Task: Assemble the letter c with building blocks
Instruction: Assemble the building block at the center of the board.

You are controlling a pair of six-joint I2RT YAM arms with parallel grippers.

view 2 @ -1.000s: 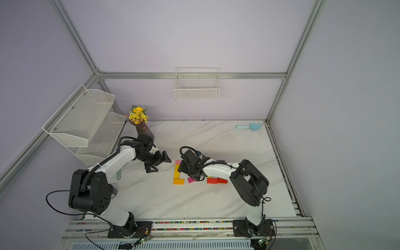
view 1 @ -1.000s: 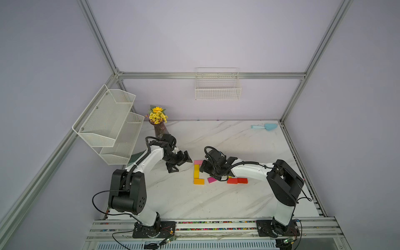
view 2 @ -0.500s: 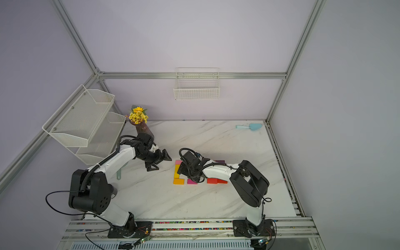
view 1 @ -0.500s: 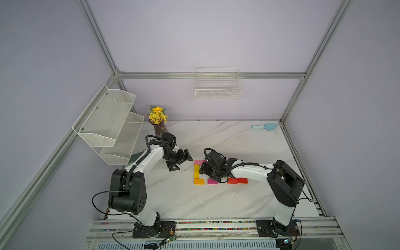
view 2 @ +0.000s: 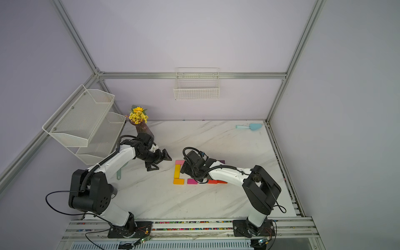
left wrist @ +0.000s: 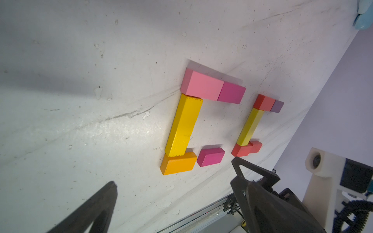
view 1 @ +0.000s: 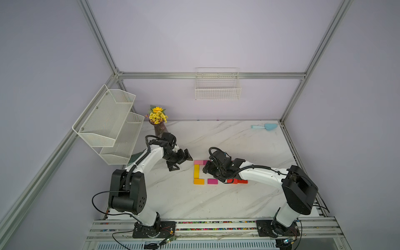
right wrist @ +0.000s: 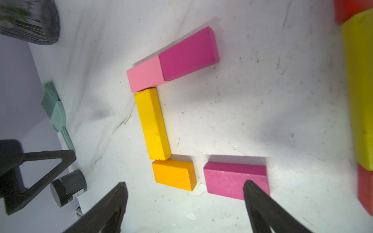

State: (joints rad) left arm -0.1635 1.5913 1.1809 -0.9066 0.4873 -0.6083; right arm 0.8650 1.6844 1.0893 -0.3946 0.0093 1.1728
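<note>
Just laid the lower magenta block [right wrist: 232,179] flat on the counter [view 1: 177,201], no longer askew as a second ago, just beside the orange block [right wrist: 173,173] with a slim gap. Poised over it with right fingers [right wrist: 260,207] wide apart, holding nothing; left fingers [left wrist: 260,199] fully spread, empty, off beside the letter. Probably needs one nudge to close the C. Crowded by the second yellow-and-red cluster [left wrist: 250,127] alongside.

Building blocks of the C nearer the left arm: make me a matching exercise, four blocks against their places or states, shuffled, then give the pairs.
Blocks
1. light pink block
2. yellow block
3. orange block
4. magenta block next to the orange one

States
A. touches no other block
B. longest piece, the back of the C
C. touching the other magenta block end to end
D. touching one end of the yellow block, gap on its other side

Pairs: 1-C, 2-B, 3-D, 4-A
</note>
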